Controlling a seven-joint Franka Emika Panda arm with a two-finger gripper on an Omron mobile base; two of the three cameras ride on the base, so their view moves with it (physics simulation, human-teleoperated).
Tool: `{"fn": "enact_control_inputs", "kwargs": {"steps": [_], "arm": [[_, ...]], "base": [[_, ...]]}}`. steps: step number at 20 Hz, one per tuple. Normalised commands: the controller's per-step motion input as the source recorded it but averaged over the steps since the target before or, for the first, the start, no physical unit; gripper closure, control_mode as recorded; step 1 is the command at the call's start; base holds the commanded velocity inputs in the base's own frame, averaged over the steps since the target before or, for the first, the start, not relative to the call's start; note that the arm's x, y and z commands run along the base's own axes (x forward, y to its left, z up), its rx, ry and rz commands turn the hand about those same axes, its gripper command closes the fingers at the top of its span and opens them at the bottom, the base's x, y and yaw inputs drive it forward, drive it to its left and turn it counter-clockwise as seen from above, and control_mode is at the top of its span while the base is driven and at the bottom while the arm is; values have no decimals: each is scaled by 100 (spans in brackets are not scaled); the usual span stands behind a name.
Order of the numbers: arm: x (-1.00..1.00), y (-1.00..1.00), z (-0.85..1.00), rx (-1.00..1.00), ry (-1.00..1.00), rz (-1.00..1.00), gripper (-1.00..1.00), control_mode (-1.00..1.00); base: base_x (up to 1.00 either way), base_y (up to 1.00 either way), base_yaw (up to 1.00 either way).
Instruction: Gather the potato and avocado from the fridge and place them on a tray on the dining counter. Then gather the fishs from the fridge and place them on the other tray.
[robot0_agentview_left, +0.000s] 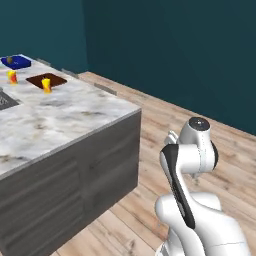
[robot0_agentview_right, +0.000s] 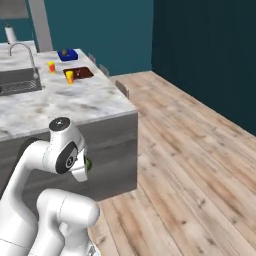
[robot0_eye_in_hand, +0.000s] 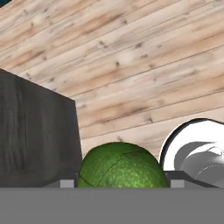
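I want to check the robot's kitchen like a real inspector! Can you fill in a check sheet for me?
Surface: dining counter, marbled grey-white top on a dark wood base.
Job's things: avocado sits between the end effector tips; blue tray and brown tray lie at the counter's far end.
Clutter: two small yellow-and-red items by the trays; sink with faucet.
End effector: closed on the avocado, held low beside the counter.
Cables: nothing seen.
Surroundings: wood plank floor, dark teal walls.
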Motion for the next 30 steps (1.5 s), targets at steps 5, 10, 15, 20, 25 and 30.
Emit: {"fn": "enact_control_inputs", "kwargs": {"steps": [5,10,15,20,25,30], "arm": [[0,0,0,0,0,0,100,100],[0,0,0,0,0,0,100,100],[0,0,0,0,0,0,100,100],[0,0,0,0,0,0,100,100],[0,0,0,0,0,0,100,100],[0,0,0,0,0,0,100,100]], "base": [[32,-100,38],[28,-100,37],[27,-100,36],[26,-100,37],[29,-100,39],[36,-98,45]]}}
